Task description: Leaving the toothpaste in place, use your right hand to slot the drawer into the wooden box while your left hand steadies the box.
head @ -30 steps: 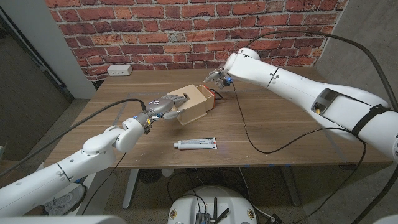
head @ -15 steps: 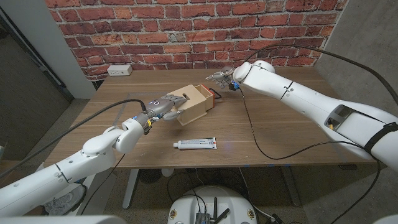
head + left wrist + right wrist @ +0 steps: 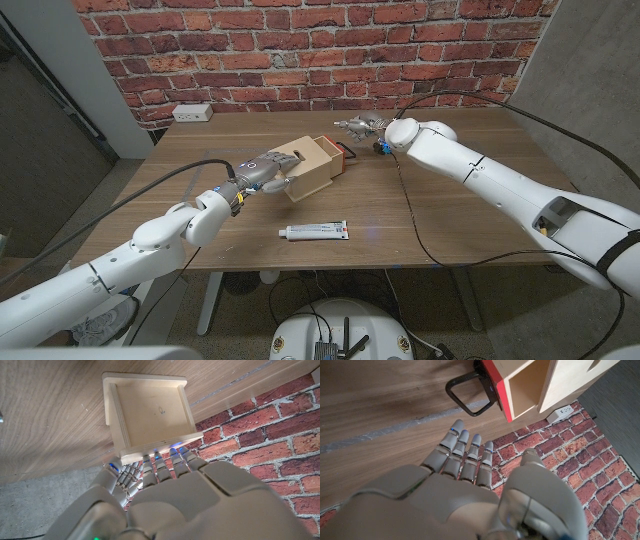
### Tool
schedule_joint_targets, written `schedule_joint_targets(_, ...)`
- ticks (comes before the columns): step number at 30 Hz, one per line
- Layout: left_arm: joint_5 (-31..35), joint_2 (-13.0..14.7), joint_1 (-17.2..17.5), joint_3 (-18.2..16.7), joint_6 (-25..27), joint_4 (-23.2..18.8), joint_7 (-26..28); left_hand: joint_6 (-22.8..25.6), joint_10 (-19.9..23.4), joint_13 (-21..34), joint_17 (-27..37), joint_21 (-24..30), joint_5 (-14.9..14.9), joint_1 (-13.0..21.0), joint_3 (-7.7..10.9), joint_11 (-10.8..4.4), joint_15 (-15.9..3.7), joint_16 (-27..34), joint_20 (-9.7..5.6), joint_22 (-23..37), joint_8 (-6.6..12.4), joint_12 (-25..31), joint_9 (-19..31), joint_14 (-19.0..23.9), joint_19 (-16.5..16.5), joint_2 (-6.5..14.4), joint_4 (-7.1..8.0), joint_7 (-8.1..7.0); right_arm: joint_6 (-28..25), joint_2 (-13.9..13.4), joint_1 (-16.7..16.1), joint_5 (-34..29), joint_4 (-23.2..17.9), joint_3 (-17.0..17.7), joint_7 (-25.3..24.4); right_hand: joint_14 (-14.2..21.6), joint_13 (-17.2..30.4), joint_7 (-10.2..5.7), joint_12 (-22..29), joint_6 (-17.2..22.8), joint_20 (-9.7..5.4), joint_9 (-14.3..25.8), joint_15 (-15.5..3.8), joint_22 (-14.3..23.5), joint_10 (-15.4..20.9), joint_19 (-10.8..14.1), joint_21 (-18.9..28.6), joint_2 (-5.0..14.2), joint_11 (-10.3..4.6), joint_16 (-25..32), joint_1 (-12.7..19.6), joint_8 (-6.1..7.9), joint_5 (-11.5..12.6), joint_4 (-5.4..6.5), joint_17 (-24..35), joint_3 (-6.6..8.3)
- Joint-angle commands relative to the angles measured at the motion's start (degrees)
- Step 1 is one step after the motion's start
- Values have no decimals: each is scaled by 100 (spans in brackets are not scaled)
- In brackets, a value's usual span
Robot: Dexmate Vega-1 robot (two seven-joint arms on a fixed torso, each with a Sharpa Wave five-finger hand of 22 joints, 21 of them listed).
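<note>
The wooden box (image 3: 312, 163) sits mid-table, and the drawer (image 3: 345, 157), with a red front and a black handle, pokes out of its right end. My left hand (image 3: 265, 170) holds the box's left end. In the left wrist view its fingertips (image 3: 157, 457) lie on the edge of the box (image 3: 150, 412), the thumb beside them. My right hand (image 3: 358, 125) hovers open just behind the drawer, holding nothing. In the right wrist view its fingers (image 3: 465, 455) reach toward the black handle (image 3: 467, 395) and the red front (image 3: 494, 382) without touching them. The toothpaste (image 3: 314, 232) lies in front of the box.
A white power outlet box (image 3: 192, 113) sits at the table's back left by the brick wall. A black cable (image 3: 405, 205) trails from my right arm across the table's right half. Bare wood (image 3: 200, 150) lies left of the box.
My right forearm has swung down and to the right, and its hand has drifted slightly right behind the drawer. The box, the toothpaste and my left hand have stayed put.
</note>
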Motion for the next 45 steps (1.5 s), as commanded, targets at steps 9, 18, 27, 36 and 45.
schedule_joint_targets(9,43,-30,36,19,65,-29,4,19,-99,-6,26,13,-4,42,-24,-7,-642,-16,-725,24,12,-22,34,-79,9,449,-10,-10,2070,149,-985,287,687,861,-108,-87,-140,-14,-29,-128,-121,-6,-43,9,-99,-32,-149,-15,-63,-19,-324,-35,84,163,-121,-63)
schedule_joint_targets(18,30,-42,-22,49,13,14,-37,26,-99,-7,23,13,-1,41,-24,9,-642,-8,-720,24,15,-10,34,-75,8,447,-9,-8,2370,192,-1132,461,735,1000,64,44,-305,188,-31,-519,-135,-16,-20,6,-183,71,-233,-33,30,47,-663,-97,149,328,-257,-153)
schedule_joint_targets(27,25,-51,-43,56,19,22,-69,32,-93,-7,20,15,2,43,-20,11,-637,-1,-714,24,18,1,34,-62,13,448,-11,0,2716,334,-1197,607,942,1034,232,185,-422,603,8,-631,-68,-17,1,15,-81,135,-308,-42,46,74,-855,-54,197,408,-384,-185)
schedule_joint_targets(36,22,-62,-61,65,29,29,-89,33,-89,-8,17,18,4,44,-17,-3,-643,3,-712,23,18,11,34,-55,22,442,-14,10,2946,443,-1132,694,1139,993,508,195,-470,790,10,-661,-102,-16,11,19,-74,111,-367,-36,86,64,-930,-33,217,435,-449,-184)
schedule_joint_targets(45,26,-76,-118,87,-27,83,-86,39,-83,-8,16,16,5,45,-13,-5,-644,6,-711,24,20,18,34,-49,19,445,-14,12,3085,555,-1020,732,1321,929,742,157,-492,811,4,-670,-116,-16,30,20,-95,106,-395,-25,123,45,-960,-23,227,445,-481,-176)
